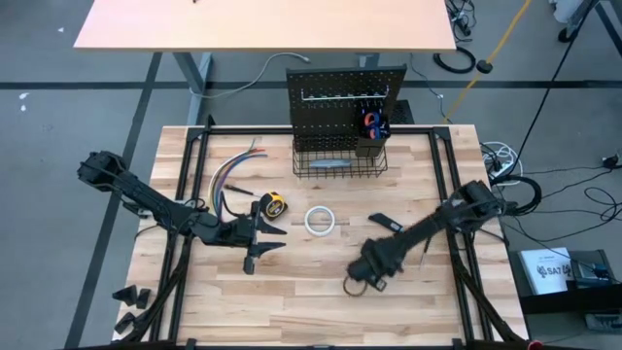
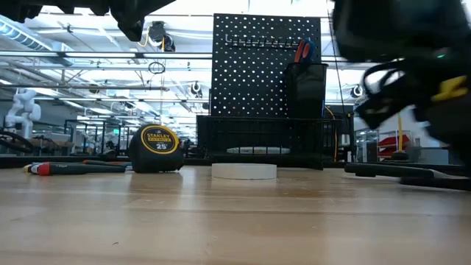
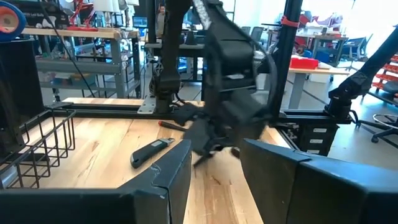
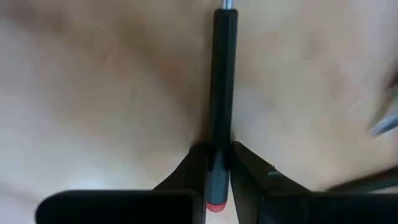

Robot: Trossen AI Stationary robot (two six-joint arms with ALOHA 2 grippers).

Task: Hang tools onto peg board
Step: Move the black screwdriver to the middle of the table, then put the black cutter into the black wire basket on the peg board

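The black peg board stands upright at the table's far side, with a wire basket and a cup holding orange-handled scissors. A yellow tape measure, a white tape roll and a dark knife lie on the table. My right gripper is near the table's front, shut on a black-handled screwdriver. My left gripper is open and empty, near the tape measure. My right gripper pinches the screwdriver's black handle between its two fingers, close to the handle's red end. The handle runs along the fingers and sticks out past their tips, its silver shaft farthest out. Whether it is clear of the table, I cannot tell.
A bundle of coloured wires lies at the far left of the table. A red-and-black screwdriver lies left of the tape measure. The knife also shows in the left wrist view. Black frame rails run along both table sides.
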